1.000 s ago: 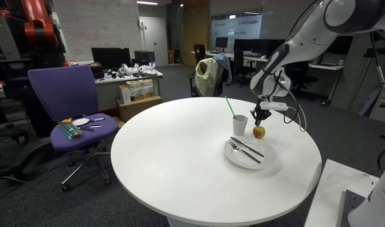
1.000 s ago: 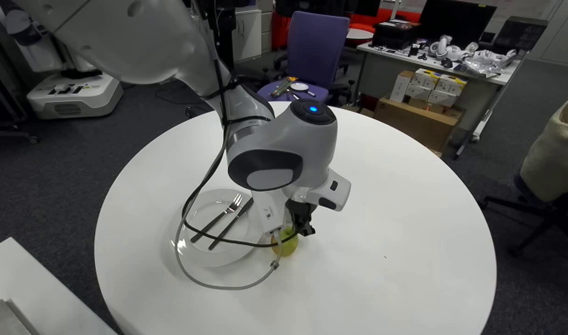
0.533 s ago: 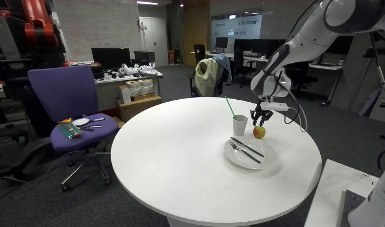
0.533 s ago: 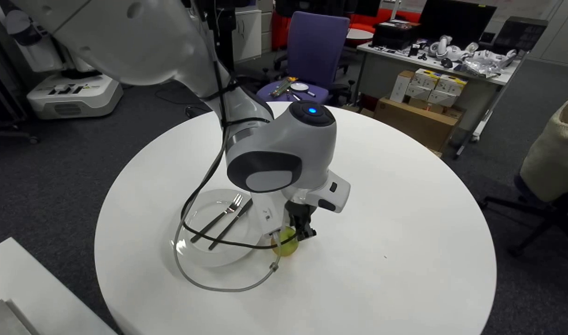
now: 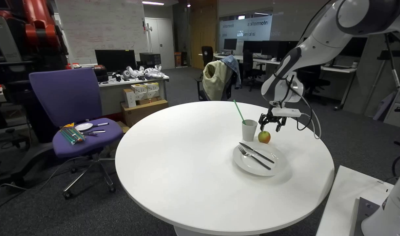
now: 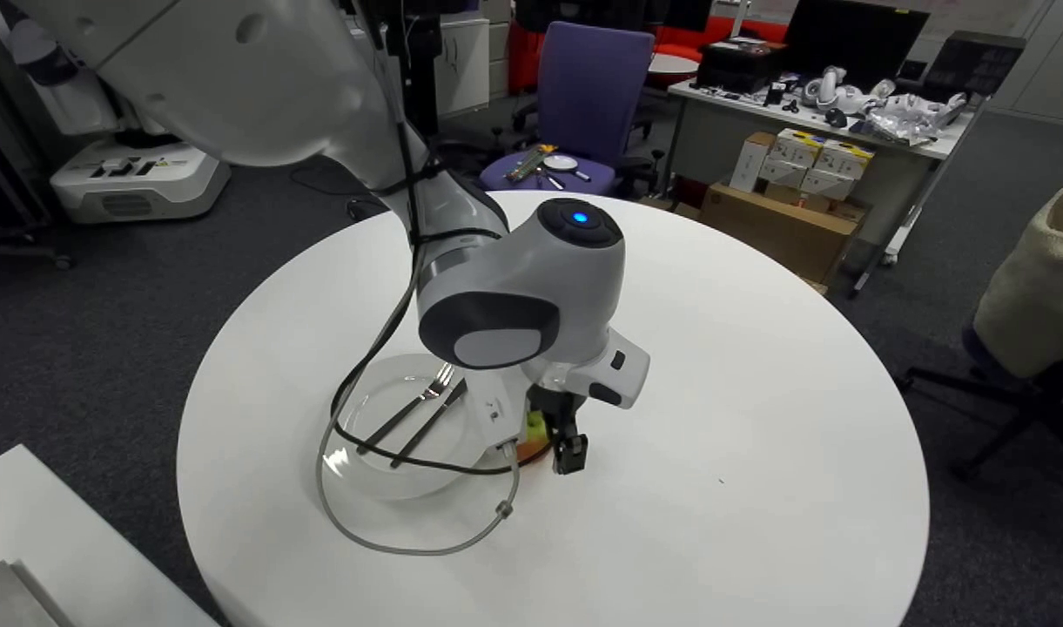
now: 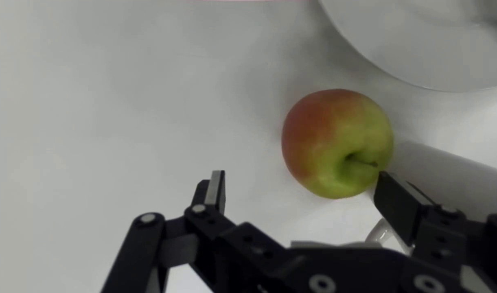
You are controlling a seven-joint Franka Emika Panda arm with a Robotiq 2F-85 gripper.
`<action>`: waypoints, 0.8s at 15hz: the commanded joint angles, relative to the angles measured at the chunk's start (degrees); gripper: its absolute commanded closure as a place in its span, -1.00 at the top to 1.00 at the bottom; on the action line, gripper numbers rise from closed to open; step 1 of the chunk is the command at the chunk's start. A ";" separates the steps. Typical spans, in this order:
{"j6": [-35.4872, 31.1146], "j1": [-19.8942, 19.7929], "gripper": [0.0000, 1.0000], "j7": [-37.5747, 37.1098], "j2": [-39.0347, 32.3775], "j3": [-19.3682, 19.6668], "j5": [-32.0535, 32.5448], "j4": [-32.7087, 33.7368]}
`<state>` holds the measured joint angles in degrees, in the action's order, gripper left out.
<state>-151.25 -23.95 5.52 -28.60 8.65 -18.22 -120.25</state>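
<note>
A red and green apple (image 5: 264, 137) rests on the round white table, close beside a white cup (image 5: 249, 131) with a green straw (image 5: 239, 111) in it. My gripper (image 5: 270, 129) stands low over the table, spread wide with nothing held. In the wrist view the apple (image 7: 333, 142) lies ahead of the gripper (image 7: 301, 174), nearer the right finger (image 7: 399, 203). That finger's tip overlaps the apple's edge; whether they touch I cannot tell. In an exterior view the arm and cable partly cover the apple (image 6: 534, 425) and hide the cup.
A white plate (image 5: 249, 167) bearing a fork (image 5: 257, 160) and a knife (image 5: 257, 152) lies near the apple. The arm's loose cable (image 6: 409, 550) hangs over the plate. A purple chair (image 5: 88, 134) with small items on its seat stands beyond the table.
The gripper has opened from shut to wide, and the arm has shifted slightly. The apple has moved a little toward the cup and turned, showing more red in an exterior view.
</note>
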 commanded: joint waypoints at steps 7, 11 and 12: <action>-1.12 0.52 1.00 0.40 4.55 0.97 1.34 -3.61; -1.49 1.46 1.00 -1.56 7.23 2.73 2.82 -3.53; -1.11 1.78 1.00 -2.20 7.69 3.29 3.63 -3.09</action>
<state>-151.28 -23.83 5.24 -25.60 9.77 -17.06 -120.55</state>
